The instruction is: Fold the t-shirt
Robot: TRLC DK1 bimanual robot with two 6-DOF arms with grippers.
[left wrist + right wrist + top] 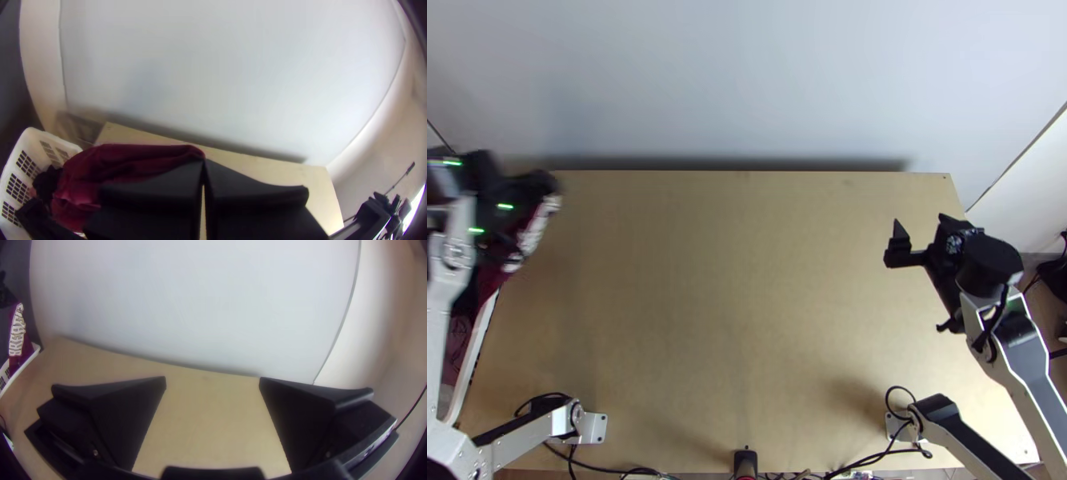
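Observation:
At the table's far left corner, my left gripper [539, 186] holds the dark red t-shirt [529, 232], bunched and hanging, with white print on it. In the left wrist view the gripper [203, 166] is shut on a fold of the t-shirt [129, 160], whose rest trails down by a basket; which part is gripped I cannot tell. The right wrist view has the printed side of the t-shirt [29, 349] far off. Over the right part of the table, my right gripper [919, 236] is open. Its fingers stand wide apart with nothing between them in the right wrist view [212, 382].
A white basket [22, 173] with dark cloth in it stands at the left edge of the wooden table [731, 296]. A pale wall [747, 80] rises behind the table. Cables and a small black stand [745, 462] are at the near edge.

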